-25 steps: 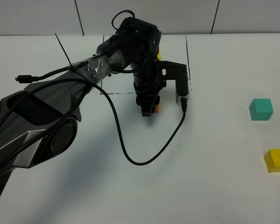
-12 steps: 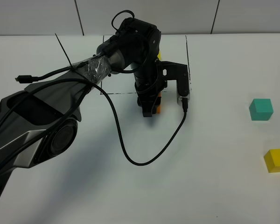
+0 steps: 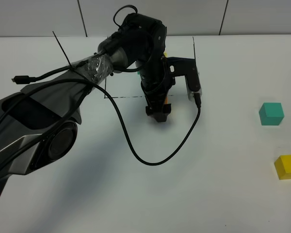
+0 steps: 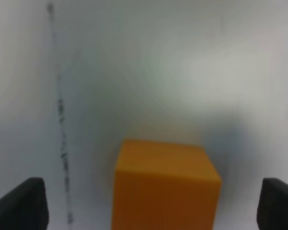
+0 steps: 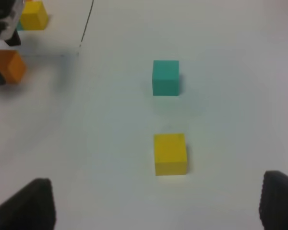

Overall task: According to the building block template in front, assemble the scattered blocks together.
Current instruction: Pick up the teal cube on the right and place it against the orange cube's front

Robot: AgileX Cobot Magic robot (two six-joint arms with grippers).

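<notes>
Orange cube (image 4: 164, 187) stands just beside the template's black line (image 4: 62, 143), between my left gripper's (image 3: 157, 114) fingers, which are spread wide and not touching it. My right gripper (image 5: 156, 203) gapes too, off to the side of the teal cube (image 5: 165, 77) and yellow cube (image 5: 170, 154), which lie well apart from the orange.

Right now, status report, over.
Left end effector open, straddling small orange cube. Right end effector open, empty. Teal cube, yellow cube loose, apart. Black cable loops nearby.
</notes>
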